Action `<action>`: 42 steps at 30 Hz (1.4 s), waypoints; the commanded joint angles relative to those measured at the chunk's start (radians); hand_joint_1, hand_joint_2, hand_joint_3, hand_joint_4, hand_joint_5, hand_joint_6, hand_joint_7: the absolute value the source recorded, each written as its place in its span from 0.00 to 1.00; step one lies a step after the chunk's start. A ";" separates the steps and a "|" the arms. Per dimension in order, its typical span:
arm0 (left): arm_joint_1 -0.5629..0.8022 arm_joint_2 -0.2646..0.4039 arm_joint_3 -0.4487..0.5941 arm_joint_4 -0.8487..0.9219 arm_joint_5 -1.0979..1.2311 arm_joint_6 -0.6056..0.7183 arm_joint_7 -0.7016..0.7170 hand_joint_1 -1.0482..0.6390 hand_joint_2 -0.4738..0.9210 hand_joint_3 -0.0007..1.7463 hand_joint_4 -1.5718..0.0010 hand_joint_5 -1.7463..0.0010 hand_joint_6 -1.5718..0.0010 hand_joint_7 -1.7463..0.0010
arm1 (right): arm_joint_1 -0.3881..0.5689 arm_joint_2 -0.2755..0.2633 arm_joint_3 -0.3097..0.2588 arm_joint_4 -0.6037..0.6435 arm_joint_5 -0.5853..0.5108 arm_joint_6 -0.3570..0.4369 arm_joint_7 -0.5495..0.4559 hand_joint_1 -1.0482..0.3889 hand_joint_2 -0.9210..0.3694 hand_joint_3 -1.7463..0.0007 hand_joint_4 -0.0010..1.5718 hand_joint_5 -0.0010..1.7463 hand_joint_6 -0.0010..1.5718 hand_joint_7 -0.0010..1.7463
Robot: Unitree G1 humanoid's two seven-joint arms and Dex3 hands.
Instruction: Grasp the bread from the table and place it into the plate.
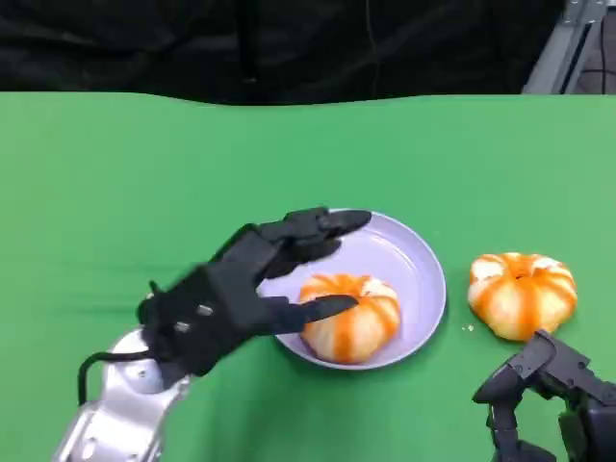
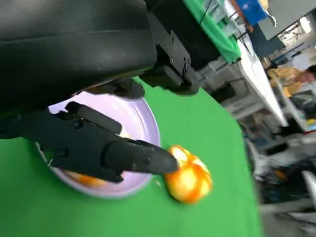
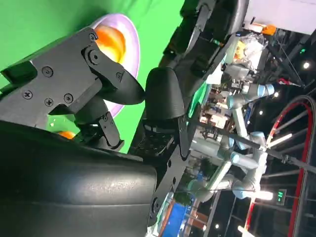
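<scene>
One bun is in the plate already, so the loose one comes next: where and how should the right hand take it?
Probably from above, fingers spanning the domed bread across its widest part. It sits flat on the green table, clear of the plate, just ahead of the nearly closed right hand.

Glossy orange-glazed bread (image 1: 351, 315) lies in a smooth lilac plate (image 1: 421, 265) on matt green cloth (image 1: 115, 183).
</scene>
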 commanded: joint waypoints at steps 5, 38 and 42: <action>0.110 0.037 0.132 -0.191 -0.324 0.228 -0.142 0.63 0.93 0.36 0.44 0.62 0.39 0.74 | 0.003 -0.006 -0.004 -0.011 0.011 0.002 -0.003 0.64 0.32 0.31 0.54 1.00 0.48 0.86; 0.487 0.159 0.438 -0.377 -0.826 0.505 -0.358 0.65 0.75 0.92 0.30 0.00 0.39 0.00 | -0.004 -0.017 -0.008 -0.006 0.040 0.024 0.017 0.65 0.31 0.32 0.53 1.00 0.47 0.87; 0.487 0.159 0.438 -0.376 -0.825 0.504 -0.361 0.65 0.75 0.92 0.30 0.00 0.39 0.00 | -0.004 -0.017 -0.009 -0.007 0.040 0.024 0.018 0.65 0.31 0.32 0.53 1.00 0.47 0.87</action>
